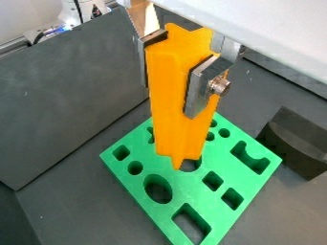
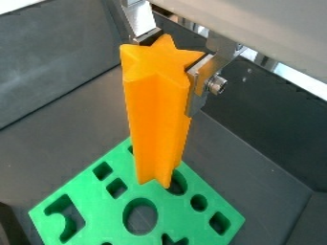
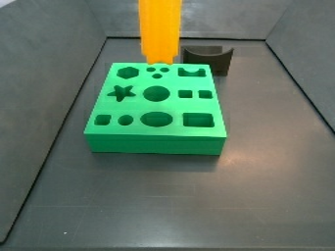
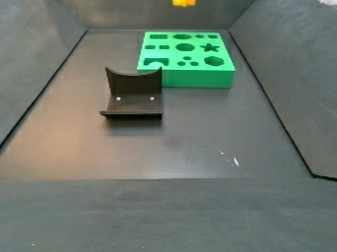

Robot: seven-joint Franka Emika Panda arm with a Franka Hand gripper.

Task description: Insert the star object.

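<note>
The star object (image 1: 179,105) is a long orange ridged prism held upright between the silver fingers of my gripper (image 1: 175,81). Its star-shaped top shows in a wrist view (image 2: 163,67), with the gripper (image 2: 170,62) shut on its upper part. In both wrist views its lower end hangs over the green block (image 1: 134,153) (image 2: 76,206). In a side view the prism (image 3: 159,29) hangs above the far edge of the green block (image 3: 157,137), away from the star-shaped hole (image 3: 121,94). In a side view only its tip (image 4: 184,3) shows, above the block (image 4: 191,74). The gripper itself is out of both side views.
The dark grey fixture with a curved back (image 4: 132,94) stands on the floor beside the green block; it also shows in a side view (image 3: 210,57) and a wrist view (image 1: 300,139). Dark sloping walls (image 3: 53,118) enclose the floor.
</note>
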